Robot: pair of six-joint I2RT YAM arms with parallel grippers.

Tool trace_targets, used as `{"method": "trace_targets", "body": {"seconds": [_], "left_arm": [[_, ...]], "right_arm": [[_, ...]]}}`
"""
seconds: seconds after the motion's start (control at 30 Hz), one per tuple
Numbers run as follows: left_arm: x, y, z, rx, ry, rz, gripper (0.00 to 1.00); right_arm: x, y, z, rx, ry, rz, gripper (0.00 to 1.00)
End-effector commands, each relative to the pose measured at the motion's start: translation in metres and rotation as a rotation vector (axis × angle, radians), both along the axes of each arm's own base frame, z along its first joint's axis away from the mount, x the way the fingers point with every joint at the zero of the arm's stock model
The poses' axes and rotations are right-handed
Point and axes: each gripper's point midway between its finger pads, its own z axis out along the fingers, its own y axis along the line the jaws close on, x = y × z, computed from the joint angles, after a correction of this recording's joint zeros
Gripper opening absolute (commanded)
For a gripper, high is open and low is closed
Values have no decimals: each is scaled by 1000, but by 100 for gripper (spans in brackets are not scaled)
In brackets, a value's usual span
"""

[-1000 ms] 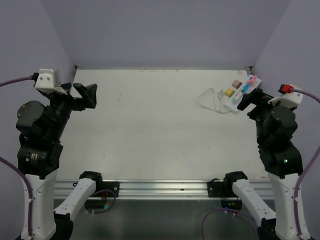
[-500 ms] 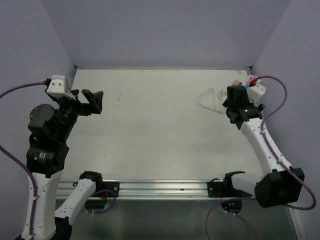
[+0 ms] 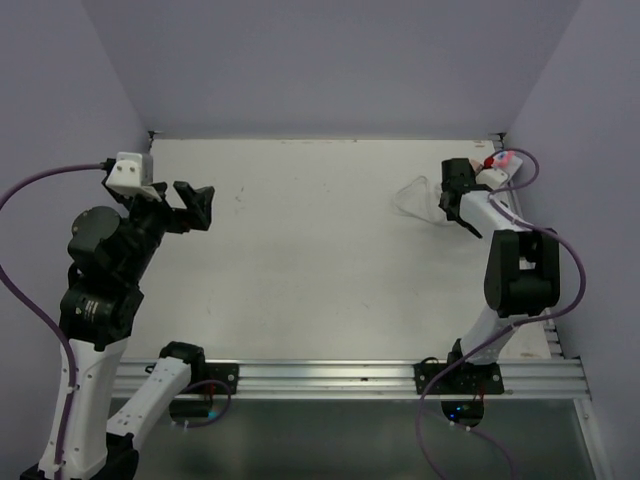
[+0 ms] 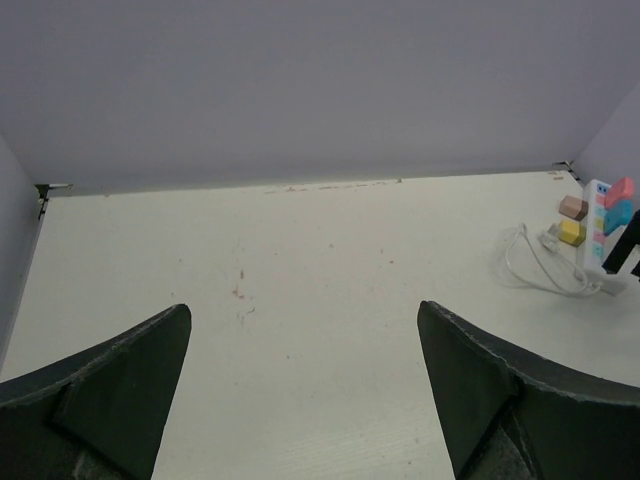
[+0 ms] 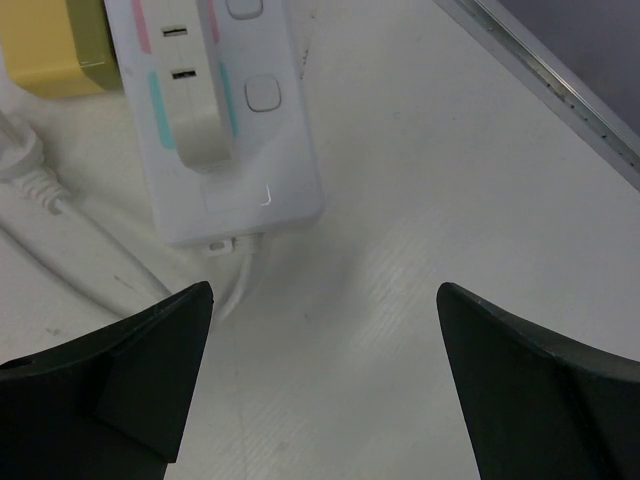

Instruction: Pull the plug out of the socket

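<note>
The pale table (image 3: 320, 260) lay under both arms. The left gripper (image 4: 302, 340) hung over the table's left side, its jaws spread wide with nothing between them. The right gripper (image 5: 325, 330) hovered above the far right corner, its jaws also spread wide and holding nothing. Just beyond them lay the socket (image 5: 270, 150), near the right wall. It was a long white strip with rounded corners, with outlet faces marked by pink and teal bars and a small square button beside each. A thin white cord (image 5: 70, 240) left its near end and looped out to the left across the table. A white rounded plug (image 5: 203, 115) sat on the teal-marked outlet. A yellow block (image 5: 45, 50) lay just beside the strip's left edge.
</note>
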Motion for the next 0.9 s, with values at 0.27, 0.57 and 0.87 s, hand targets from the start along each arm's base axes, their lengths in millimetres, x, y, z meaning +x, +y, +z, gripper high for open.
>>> {"method": "trace_targets", "body": {"seconds": [0.27, 0.57, 0.87], "left_arm": [[17, -1, -3, 22, -11, 17, 100], [22, -6, -5, 23, -3, 4, 100], [24, -8, -7, 23, 0, -2, 100]], "right_arm": [[64, -4, 3, 40, -111, 17, 99], [67, -15, -21, 88, -50, -13, 99], [69, -19, -41, 133, -2, 0, 99]]}}
